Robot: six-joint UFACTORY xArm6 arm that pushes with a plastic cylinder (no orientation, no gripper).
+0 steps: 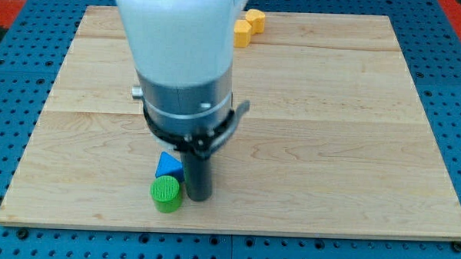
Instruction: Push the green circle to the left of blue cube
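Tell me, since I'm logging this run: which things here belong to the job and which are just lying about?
Part of the job:
- green circle
- blue triangle, touching the circle on its top side
- my tip, right beside the circle on the view's right

Lying about:
- yellow blocks, at the view's top

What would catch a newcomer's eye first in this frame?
The big pale arm fills the view's top centre, ending in a dark rod. My tip sits just right of the green circle, with the blue block right above it. Yellow blocks sit at the board's far edge.
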